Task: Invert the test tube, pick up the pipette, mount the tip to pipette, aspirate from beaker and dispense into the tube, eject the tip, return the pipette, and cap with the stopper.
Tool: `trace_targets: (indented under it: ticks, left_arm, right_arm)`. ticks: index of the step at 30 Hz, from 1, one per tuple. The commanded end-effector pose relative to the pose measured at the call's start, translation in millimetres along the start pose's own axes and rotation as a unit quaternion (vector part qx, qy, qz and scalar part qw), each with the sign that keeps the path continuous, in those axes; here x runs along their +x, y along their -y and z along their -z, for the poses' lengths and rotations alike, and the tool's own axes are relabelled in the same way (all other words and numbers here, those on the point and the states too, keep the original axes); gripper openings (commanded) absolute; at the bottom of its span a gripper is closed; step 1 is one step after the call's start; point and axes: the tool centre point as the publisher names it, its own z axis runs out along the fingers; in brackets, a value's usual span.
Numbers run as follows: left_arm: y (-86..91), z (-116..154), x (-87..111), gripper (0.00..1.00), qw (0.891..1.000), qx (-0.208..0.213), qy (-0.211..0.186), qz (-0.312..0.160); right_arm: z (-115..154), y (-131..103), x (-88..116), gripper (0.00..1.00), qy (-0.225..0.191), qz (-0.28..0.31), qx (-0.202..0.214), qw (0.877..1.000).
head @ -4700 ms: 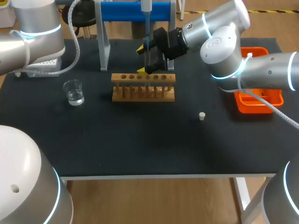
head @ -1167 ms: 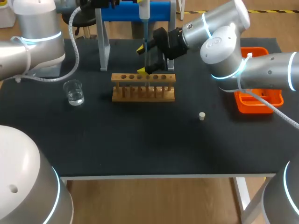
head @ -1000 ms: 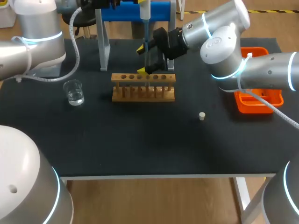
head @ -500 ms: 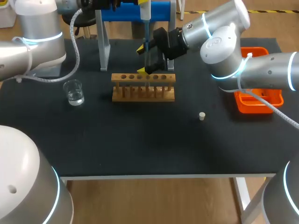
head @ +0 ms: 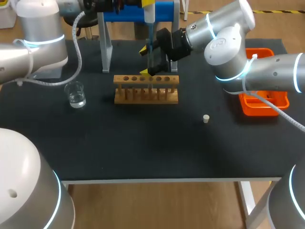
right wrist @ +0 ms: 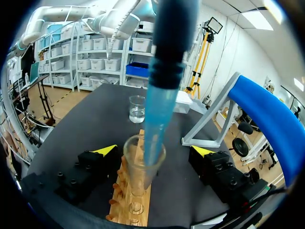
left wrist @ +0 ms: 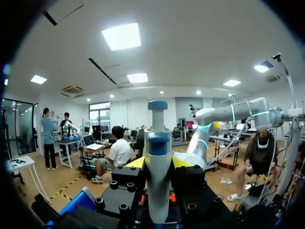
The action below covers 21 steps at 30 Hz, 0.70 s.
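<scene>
Step in hand, by my judgement: dispensing into the tube. My left gripper [left wrist: 158, 164] was clamped on the pipette [left wrist: 157, 143], a finger against each side of its body, holding it upright above the back of the table, in front of the blue stand [head: 164, 10]. The blue tip [right wrist: 155, 119] was mounted, and its lower end reached down inside the mouth of the test tube [right wrist: 136, 176].

The tube stood mouth up over the wooden rack [head: 146, 90], within the span of my right gripper [right wrist: 154, 150]. That gripper did not have a hold on the tube. I could not make out any liquid in the tube either.

The beaker [head: 75, 94] sat well to the left of the rack with liquid in it. The stopper [head: 206, 119] lay apart on the mat to the rack's right, with the orange tray [head: 252, 107] beyond it.

Next move, as I assessed it: finish the discharge, then lift the pipette straight up so the tip clears the glass rim without knocking it. The tip should be ejected only once clear of the tube. The stopper was untouched, so capping remained outstanding.
</scene>
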Motion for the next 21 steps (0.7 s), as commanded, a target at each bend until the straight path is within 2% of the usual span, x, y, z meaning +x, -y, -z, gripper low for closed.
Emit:
trace_targets:
  ticks: [1,21]
  left_arm:
    - [-0.8,-0.5,1.6,0.0,1.0,-0.003,0.0,0.001]
    - [-4.9,-4.2,7.8,0.0,1.0,-0.015,0.002,-0.01]
  right_arm:
    - [0.7,0.1,-0.9,1.0,-0.002,0.0,0.001,1.0]
    - [0.7,0.1,-0.9,1.0,-0.002,0.0,0.001,1.0]
